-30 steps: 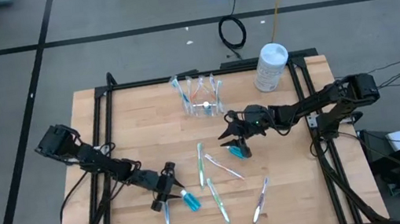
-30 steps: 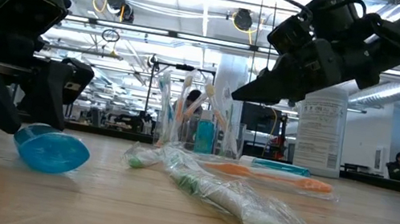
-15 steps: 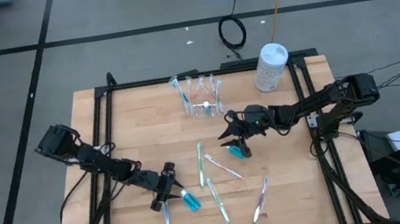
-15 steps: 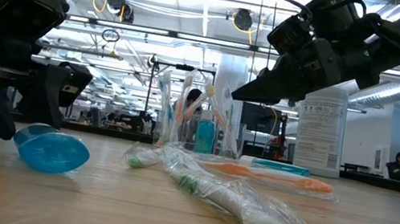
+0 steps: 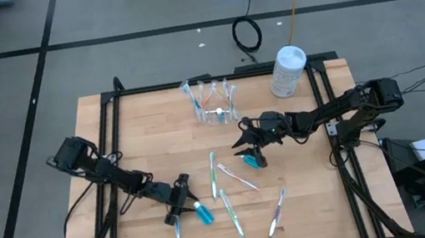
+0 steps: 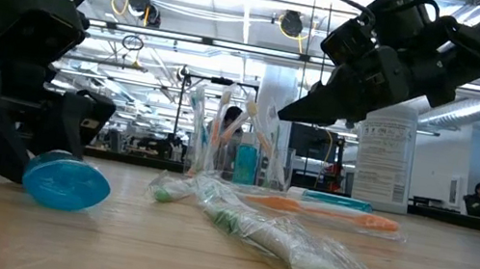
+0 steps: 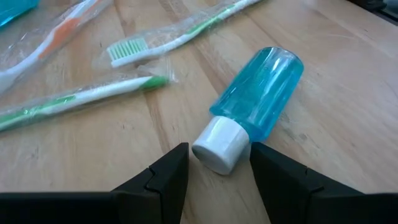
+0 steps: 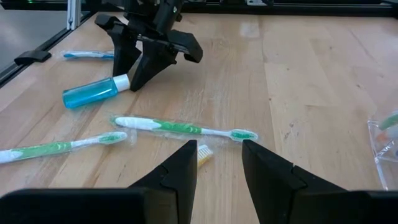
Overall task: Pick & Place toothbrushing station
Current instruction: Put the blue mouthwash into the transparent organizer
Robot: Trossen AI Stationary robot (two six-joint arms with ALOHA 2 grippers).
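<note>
Blue tube (image 7: 260, 93): lies flat on desk (image 5: 317, 196), near-left of centre, white cap between spread, empty fingers of left gripper (image 7: 217, 171), long axis running away. Right gripper (image 5: 247, 146) farther, parted, holding nothing.

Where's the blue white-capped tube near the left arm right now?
In the high view, the blue white-capped tube lies on the table's front-left, its cap between the left gripper's open fingers.

- We find no text that can be read anywhere on the table.
- White canister (image 6: 383, 163): we note a printed label on its side, lines too small to make out.
- Blue tube (image 7: 260, 93), toothbrush wrappers (image 7: 81, 96): no lettering seen.
</note>
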